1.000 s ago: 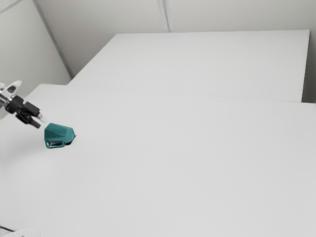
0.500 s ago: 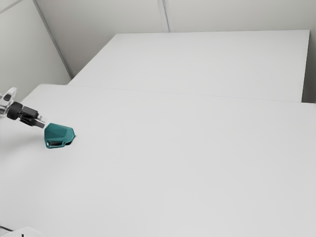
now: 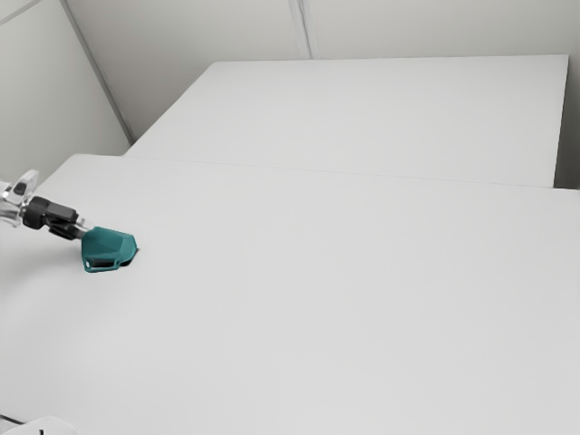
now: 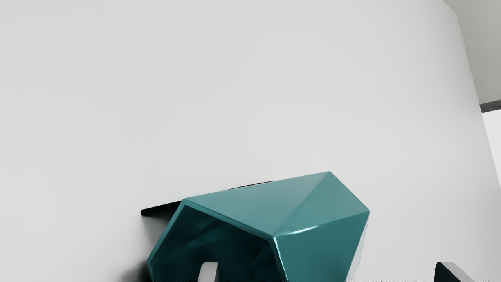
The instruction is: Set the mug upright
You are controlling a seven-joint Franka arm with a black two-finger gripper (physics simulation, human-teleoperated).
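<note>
Fingertip [image 4: 209, 272] hides part of the teal mug [image 4: 321, 246].

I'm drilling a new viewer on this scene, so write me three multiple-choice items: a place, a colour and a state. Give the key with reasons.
1. Where on the table is the mug?
A) exterior view's far right
B) toward the exterior view's left
C) exterior view's centre

2. What colour is the mug?
A) red
B) yellow
C) teal

3. How does the mug rest?
A) on its side
B) upright
C) upside down

Key:
1 B: it lies near the gripper, on that side.
2 C: both views show blue-green walls.
3 A: its mouth faces sideways, toward the gripper.
</note>
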